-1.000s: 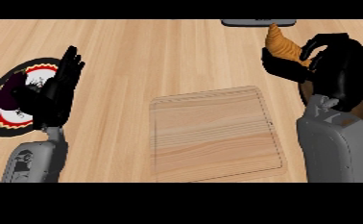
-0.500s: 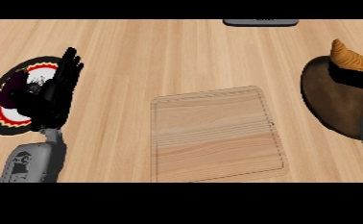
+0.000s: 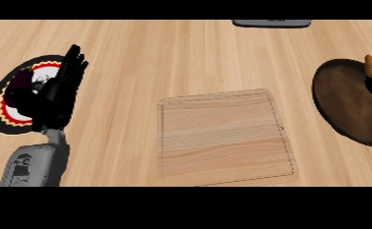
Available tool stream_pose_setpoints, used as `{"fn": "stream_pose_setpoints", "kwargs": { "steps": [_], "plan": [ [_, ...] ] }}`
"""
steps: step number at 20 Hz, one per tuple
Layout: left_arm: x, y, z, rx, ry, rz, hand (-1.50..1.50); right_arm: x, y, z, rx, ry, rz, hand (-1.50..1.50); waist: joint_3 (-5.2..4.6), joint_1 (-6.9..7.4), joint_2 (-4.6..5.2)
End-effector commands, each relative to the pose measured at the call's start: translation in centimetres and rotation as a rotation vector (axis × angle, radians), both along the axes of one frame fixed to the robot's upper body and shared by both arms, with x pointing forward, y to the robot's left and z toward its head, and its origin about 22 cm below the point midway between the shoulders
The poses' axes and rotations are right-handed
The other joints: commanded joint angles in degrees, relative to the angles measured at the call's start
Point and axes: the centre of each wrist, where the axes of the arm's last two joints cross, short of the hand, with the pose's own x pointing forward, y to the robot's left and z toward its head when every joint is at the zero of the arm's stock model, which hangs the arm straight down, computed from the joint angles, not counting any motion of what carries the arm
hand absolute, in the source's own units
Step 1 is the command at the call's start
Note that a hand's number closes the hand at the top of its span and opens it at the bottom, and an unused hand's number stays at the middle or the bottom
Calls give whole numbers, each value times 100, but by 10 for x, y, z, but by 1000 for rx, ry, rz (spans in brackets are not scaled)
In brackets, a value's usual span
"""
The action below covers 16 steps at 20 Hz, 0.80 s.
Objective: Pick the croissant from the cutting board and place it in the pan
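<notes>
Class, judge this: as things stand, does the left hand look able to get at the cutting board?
Probably yes. The left hand rests open beside the cutting board, with only bare counter between them and nothing lying on the board.

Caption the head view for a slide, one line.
Bare cutting board at centre, croissant held over the pan at right, left hand resting open.

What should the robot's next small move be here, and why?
Probably lowering the croissant into the pan and letting go. The cutting board is bare, and a sliver of the croissant shows at the right edge over the dark pan. The right hand is out of view; the left hand rests open at the left.
</notes>
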Motion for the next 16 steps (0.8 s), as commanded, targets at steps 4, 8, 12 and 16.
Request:
{"fn": "stream_pose_setpoints", "kwargs": {
  "steps": [4,8,12,16],
  "plan": [
    [6,-15,-6,5,-6,-16,0,-8,-34,-21,223,7,11,-150,13,55,50],
    [10,-19,-5,3,0,-2,0,-6,-28,-35,470,47,140,-150,15,19,38],
    [13,-18,-3,6,1,-25,0,-11,-30,-47,451,34,171,-150,10,53,39],
    [-7,13,-22,3,20,-5,0,-11,-26,-49,414,-175,178,-150,-1,-9,-7]
  ]
}}
